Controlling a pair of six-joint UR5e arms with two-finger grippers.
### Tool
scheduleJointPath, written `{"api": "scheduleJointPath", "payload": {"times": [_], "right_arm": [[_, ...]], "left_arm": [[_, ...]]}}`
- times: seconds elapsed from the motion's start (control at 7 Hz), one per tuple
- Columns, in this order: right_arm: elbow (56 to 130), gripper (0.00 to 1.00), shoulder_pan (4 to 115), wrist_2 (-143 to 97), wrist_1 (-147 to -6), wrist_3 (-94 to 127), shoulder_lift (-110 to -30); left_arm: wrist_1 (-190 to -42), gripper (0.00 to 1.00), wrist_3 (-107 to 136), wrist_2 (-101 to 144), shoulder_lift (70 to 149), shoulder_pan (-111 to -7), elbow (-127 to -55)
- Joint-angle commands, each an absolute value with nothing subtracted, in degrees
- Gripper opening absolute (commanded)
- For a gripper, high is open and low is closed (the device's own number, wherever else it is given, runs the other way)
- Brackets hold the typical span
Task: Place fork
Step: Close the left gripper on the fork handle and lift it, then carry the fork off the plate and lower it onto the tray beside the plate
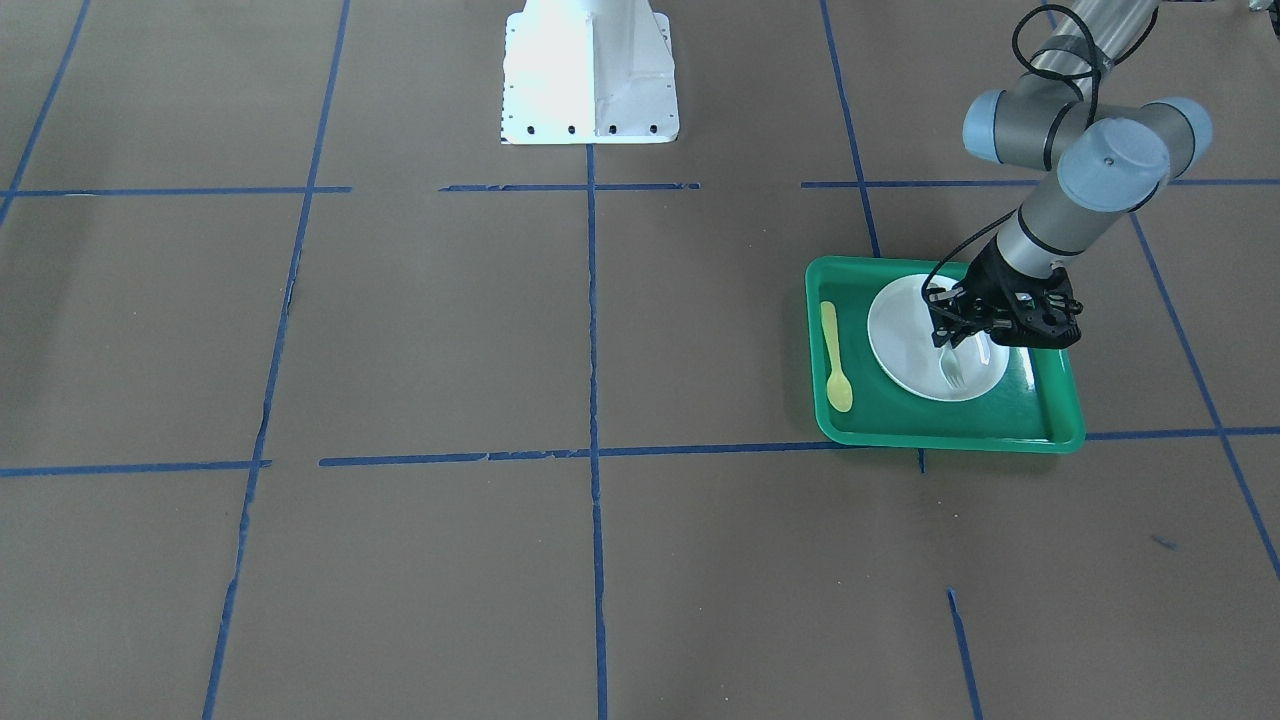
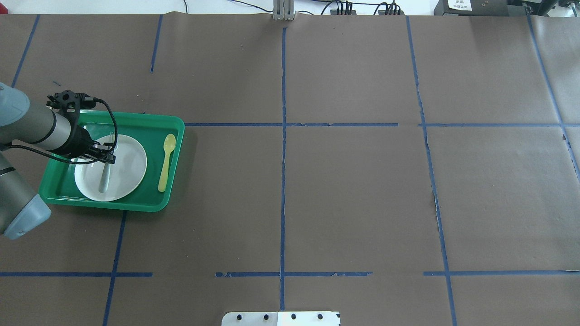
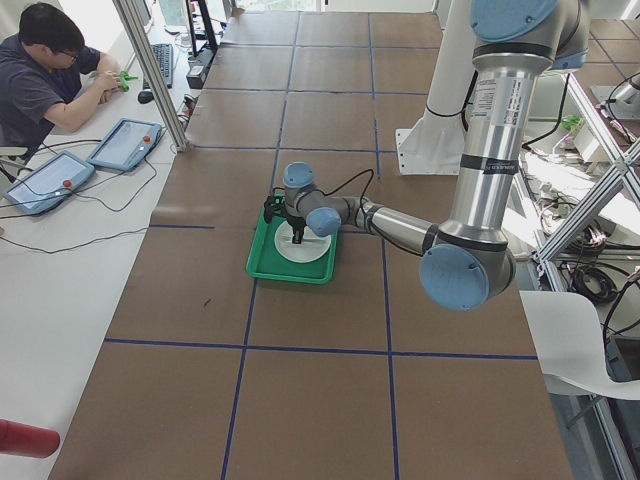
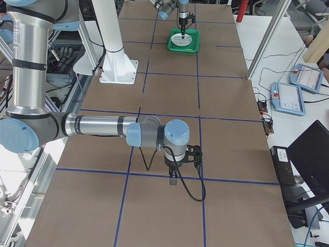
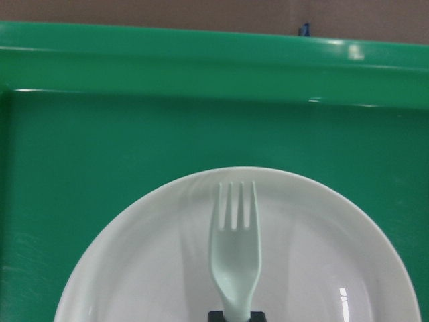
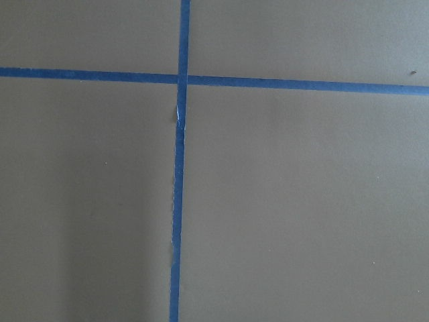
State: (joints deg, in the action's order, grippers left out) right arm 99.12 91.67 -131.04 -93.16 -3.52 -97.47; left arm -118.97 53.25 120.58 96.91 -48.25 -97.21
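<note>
- 1 fork point(image 5: 234, 265) is held just above the white plate point(image 1: 903, 340) in the green tray point(image 1: 1030, 405), its neck pinched by the left tool point(image 1: 952, 343).
- Right tool point(image 4: 175, 179): I cannot tell its state.

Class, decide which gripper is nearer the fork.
Left. The left gripper is at the fork, above the plate; the right gripper hangs over the table far away.

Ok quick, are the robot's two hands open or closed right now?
Left gripper: closed on the fork.
Right gripper: cannot tell.
</note>
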Motion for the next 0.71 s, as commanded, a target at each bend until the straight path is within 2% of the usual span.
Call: {"api": "scheduleJointPath", "payload": {"times": [0.0,0.57], "right_arm": [[99.1,1.0,91.7,-131.0,-93.2,-3.5,-97.5],[99.1,1.0,91.7,-131.0,-93.2,-3.5,-97.5]], "left_arm": [[-118.8,0.0,50.0,120.6,94.1,-50.0,-99.4],[-119.6,0.0,41.8,120.5,94.0,-54.8,-93.3]]}}
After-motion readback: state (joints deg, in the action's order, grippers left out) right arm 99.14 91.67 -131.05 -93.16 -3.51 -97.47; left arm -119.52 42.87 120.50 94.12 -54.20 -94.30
